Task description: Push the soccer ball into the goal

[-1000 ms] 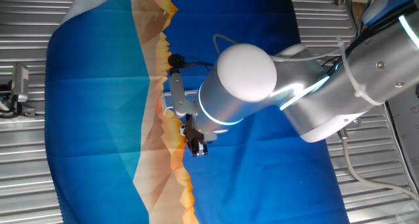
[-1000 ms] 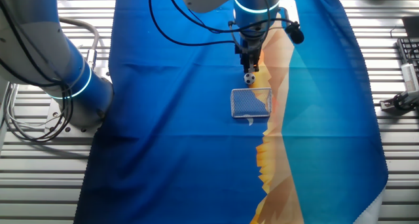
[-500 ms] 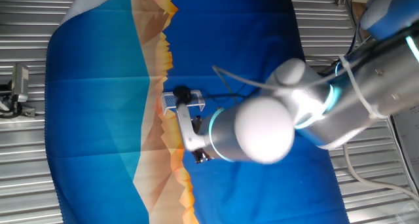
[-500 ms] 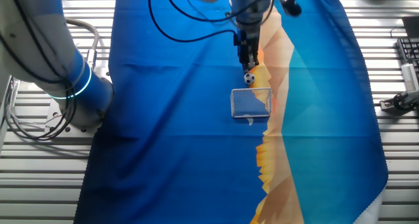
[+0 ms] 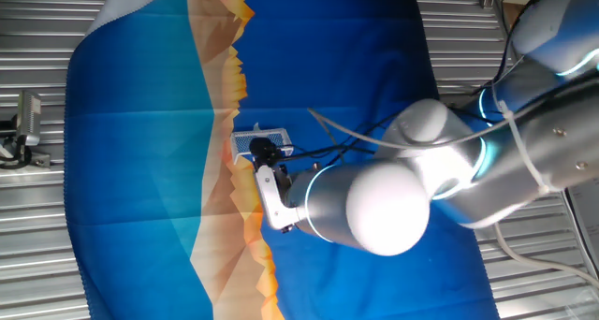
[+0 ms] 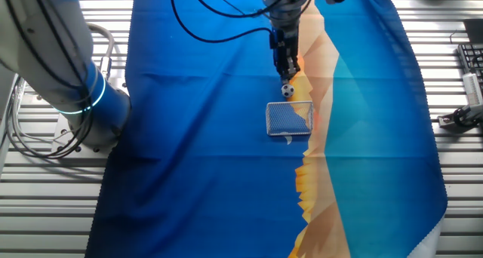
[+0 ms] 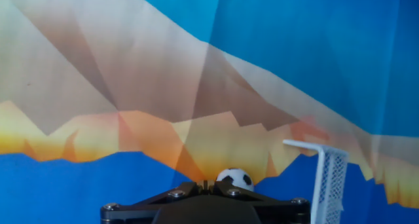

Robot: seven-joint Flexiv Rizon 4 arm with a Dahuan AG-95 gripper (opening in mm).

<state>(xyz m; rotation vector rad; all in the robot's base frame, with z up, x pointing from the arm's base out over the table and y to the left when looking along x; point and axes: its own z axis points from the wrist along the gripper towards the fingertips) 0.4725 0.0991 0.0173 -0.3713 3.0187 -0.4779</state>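
Hand view: my jaws (image 7: 208,185) sit pressed together at the bottom edge, tips meeting in a point, nothing pinched. The soccer ball (image 7: 234,179) is right at the tips, just past them and slightly right, on the orange-and-tan part of the cloth (image 7: 131,106). The goal (image 7: 325,173) stands to the right of the ball, seen side-on: white frame post and mesh only.

Other fixed view, from above: jaws (image 6: 287,68) point down at the ball (image 6: 287,90), which lies on the cloth (image 6: 204,137) at the blue/orange border, just beside the goal (image 6: 290,118) but outside its frame. This view shows the full rectangular frame and netting.

One fixed view: my arm (image 5: 393,203) blocks part of the scene. Ball hidden here; only part of the goal (image 5: 267,138) peeks out above the wrist. Slatted table (image 5: 37,226) shows around the cloth.
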